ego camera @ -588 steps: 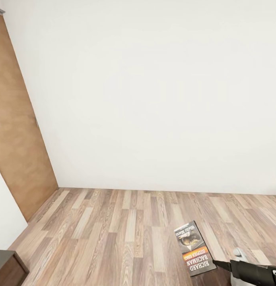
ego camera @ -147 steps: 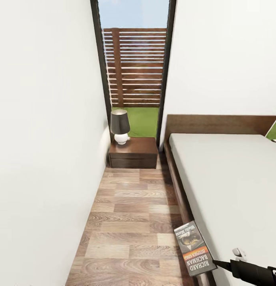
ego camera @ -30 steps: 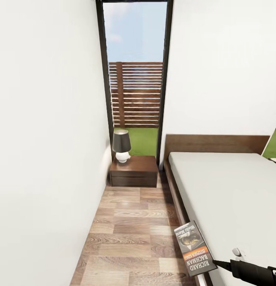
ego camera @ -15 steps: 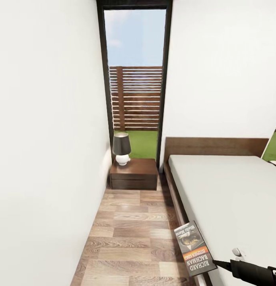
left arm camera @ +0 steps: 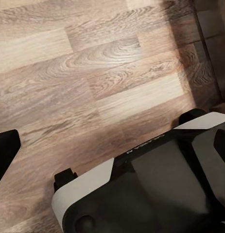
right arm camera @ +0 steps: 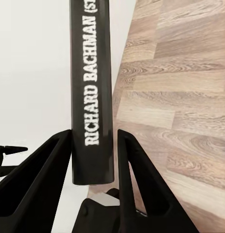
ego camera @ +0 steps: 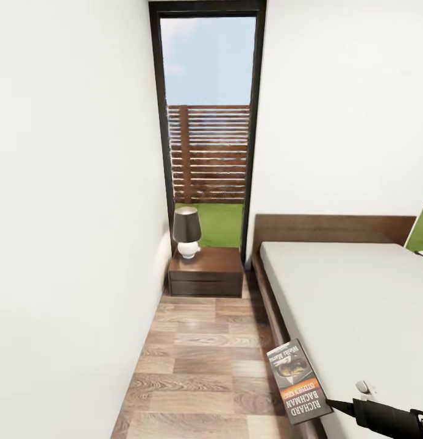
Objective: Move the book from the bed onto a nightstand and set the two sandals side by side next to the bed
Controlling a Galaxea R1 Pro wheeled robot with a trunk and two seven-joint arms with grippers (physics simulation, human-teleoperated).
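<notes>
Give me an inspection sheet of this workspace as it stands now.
Surface: brown wood-plank floor in a narrow aisle between white wall and bed.
Job's things: book clamped spine-first in the right end effector; nightstand ahead by the window; sandals: nothing seen.
Clutter: lamp on the nightstand's left part.
End effectors: right shut on the book; left open and empty.
Cables: nothing seen.
Surroundings: slatted fence and grass outside the window.
</notes>
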